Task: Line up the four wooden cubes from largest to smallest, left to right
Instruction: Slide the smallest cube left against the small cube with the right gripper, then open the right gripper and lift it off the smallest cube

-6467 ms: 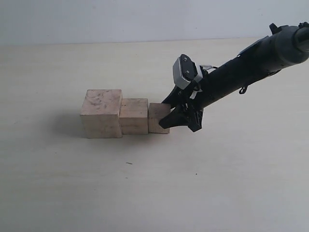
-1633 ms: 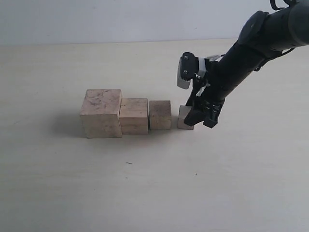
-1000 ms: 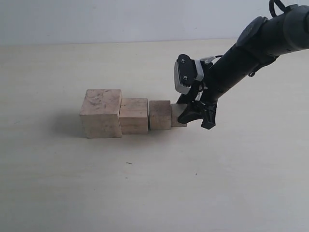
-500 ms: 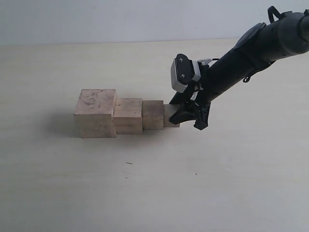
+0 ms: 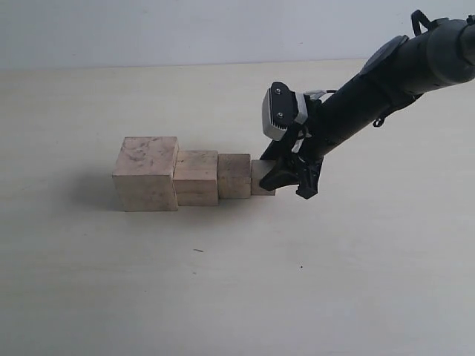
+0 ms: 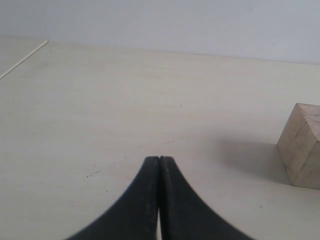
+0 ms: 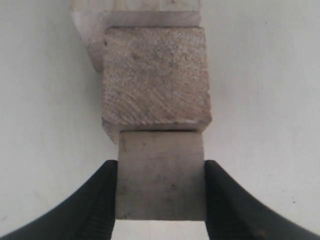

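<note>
The four wooden cubes stand in one touching row on the table, shrinking from left to right: the largest cube (image 5: pixel 145 172), the second cube (image 5: pixel 196 176), the third cube (image 5: pixel 234 175) and the smallest cube (image 5: pixel 260 176). My right gripper (image 5: pixel 277 179) is shut on the smallest cube (image 7: pixel 161 182) at the row's right end. That cube is pressed against the third cube (image 7: pixel 155 75), with the black fingers (image 7: pixel 102 200) flat on its two sides. My left gripper (image 6: pixel 159 159) is shut and empty, raised over bare table. The largest cube (image 6: pixel 302 145) sits some way beyond it.
The pale table (image 5: pixel 237 297) stretches round the row with a white wall behind it. The right arm (image 5: pixel 386 74) slants down from the upper right. A table edge (image 6: pixel 22 60) shows far off in the left wrist view.
My right gripper carried the smallest cube left until it met the third cube. It then pushed the whole row a short way left. The left gripper shows no change.
</note>
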Available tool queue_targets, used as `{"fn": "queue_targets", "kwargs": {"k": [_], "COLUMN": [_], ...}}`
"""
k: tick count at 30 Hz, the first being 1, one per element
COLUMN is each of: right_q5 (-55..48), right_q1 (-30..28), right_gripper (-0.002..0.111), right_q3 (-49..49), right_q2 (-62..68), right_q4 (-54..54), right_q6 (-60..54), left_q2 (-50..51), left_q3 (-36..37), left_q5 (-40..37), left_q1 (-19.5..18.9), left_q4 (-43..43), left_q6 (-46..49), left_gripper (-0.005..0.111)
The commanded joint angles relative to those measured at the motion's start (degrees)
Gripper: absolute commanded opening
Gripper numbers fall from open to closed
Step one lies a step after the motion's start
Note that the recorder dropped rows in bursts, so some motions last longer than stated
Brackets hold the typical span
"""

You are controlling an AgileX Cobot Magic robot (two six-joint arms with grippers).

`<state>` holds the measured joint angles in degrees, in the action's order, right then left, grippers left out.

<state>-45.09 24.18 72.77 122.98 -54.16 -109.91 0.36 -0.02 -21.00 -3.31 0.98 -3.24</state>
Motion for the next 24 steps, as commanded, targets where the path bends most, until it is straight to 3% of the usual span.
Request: {"fn": "queue_targets", "kwargs": {"k": [1, 5, 9, 24], "right_q5": [-0.2, -0.2, -0.2, 5.4], "right_q1": [0.2, 0.2, 0.2, 0.0], "right_gripper": [0.024, 0.046, 0.056, 0.060], "right_q3": [-0.4, -0.4, -0.4, -0.4], "right_q2": [1.3, 1.3, 1.2, -6.5], "right_q4": [0.3, -0.3, -1.0, 3.9], "right_q6": [0.7, 0.7, 1.1, 12.2], "left_q2": [-0.4, -0.4, -0.4, -0.4], "left_q3": [0.0, 0.0, 0.0, 0.0], "left_q5": [0.6, 0.6, 0.6, 0.6], "left_q1": [0.1, 0.1, 0.1, 0.1], "left_q4": [-0.1, -0.1, -0.1, -0.1], "left_q6": [0.0, 0.0, 0.0, 0.0], "left_gripper": [0.000, 0.000, 0.000, 0.000]}}
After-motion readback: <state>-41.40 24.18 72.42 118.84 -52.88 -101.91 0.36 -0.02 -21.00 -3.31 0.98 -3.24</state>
